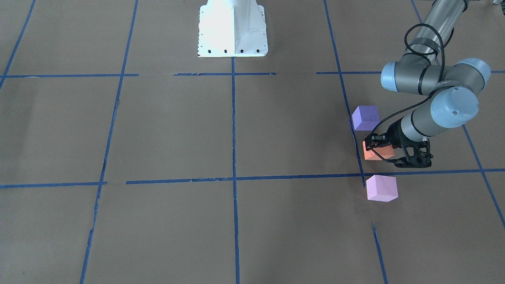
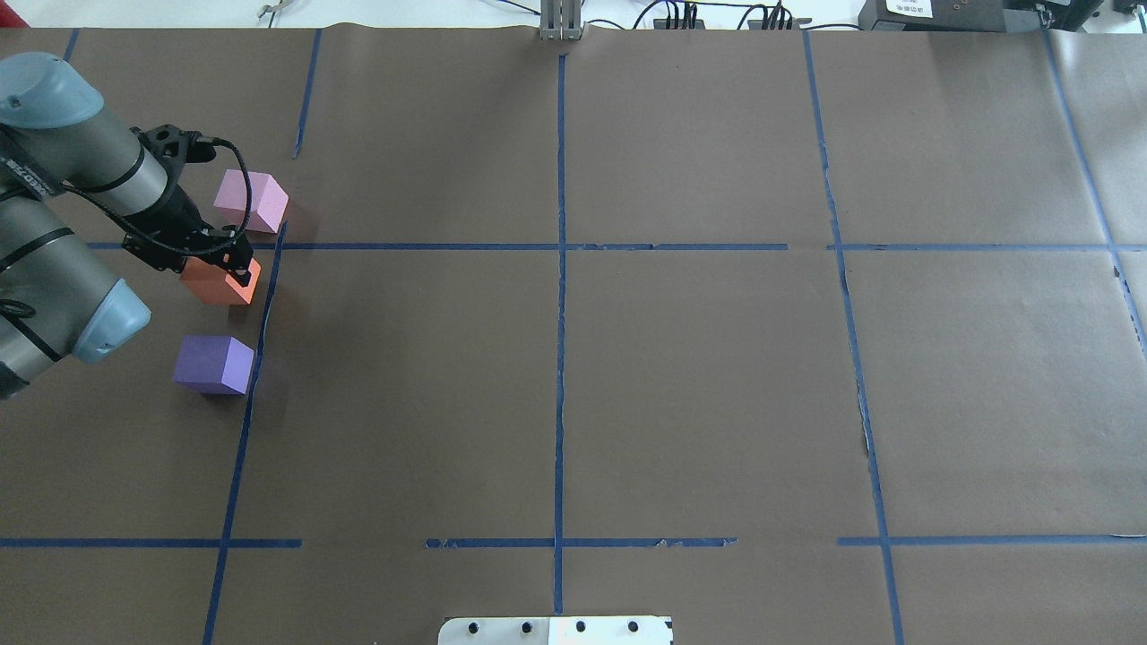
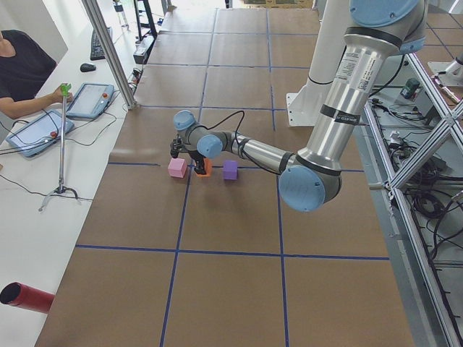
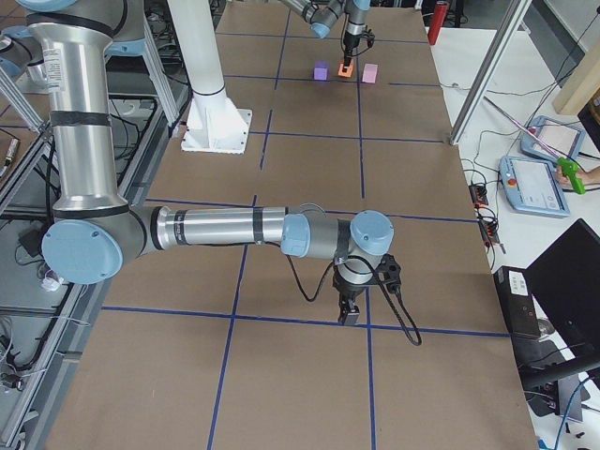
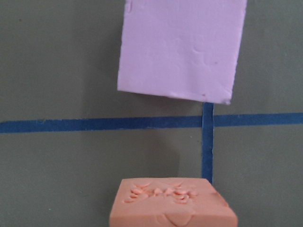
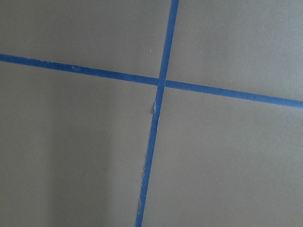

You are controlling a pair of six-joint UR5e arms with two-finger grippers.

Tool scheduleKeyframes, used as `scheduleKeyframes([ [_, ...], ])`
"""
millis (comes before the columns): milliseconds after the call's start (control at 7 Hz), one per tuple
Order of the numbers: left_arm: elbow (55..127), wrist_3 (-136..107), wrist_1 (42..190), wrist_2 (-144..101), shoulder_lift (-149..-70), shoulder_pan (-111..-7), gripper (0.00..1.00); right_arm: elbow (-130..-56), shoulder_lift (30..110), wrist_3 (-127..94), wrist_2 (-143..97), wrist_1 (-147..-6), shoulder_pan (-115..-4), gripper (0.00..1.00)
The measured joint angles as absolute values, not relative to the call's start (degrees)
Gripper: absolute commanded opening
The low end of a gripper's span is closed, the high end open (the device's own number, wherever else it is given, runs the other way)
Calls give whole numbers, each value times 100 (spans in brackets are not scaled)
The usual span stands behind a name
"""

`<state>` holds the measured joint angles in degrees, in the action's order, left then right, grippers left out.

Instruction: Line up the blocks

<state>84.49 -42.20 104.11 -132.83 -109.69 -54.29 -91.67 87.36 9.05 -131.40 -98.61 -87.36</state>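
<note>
Three foam blocks stand in a row at the table's left side beside a blue tape line. The purple block (image 2: 213,364) is nearest the robot, the orange block (image 2: 220,282) is in the middle, and the pale pink block (image 2: 252,201) is farthest. My left gripper (image 2: 226,262) comes down over the orange block (image 1: 378,152) with its fingers at the block's sides, shut on it, and the block sits at table level. The left wrist view shows the orange block (image 5: 173,203) close below and the pink block (image 5: 182,47) beyond. My right gripper (image 4: 349,314) shows only in the exterior right view, so I cannot tell its state.
The brown paper table (image 2: 699,385) is marked into squares by blue tape. The white robot base (image 1: 232,27) stands at the robot's edge. The right arm hovers low over a tape crossing (image 6: 160,81). An operator with tablets (image 3: 43,116) sits past the table's far edge.
</note>
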Motion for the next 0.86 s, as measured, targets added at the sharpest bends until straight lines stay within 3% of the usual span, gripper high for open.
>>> scheduleKeyframes([
  [857, 8416, -4239, 10564, -13284, -10947, -5426, 100, -9173, 8736, 909, -13140, -9861, -8738, 100],
])
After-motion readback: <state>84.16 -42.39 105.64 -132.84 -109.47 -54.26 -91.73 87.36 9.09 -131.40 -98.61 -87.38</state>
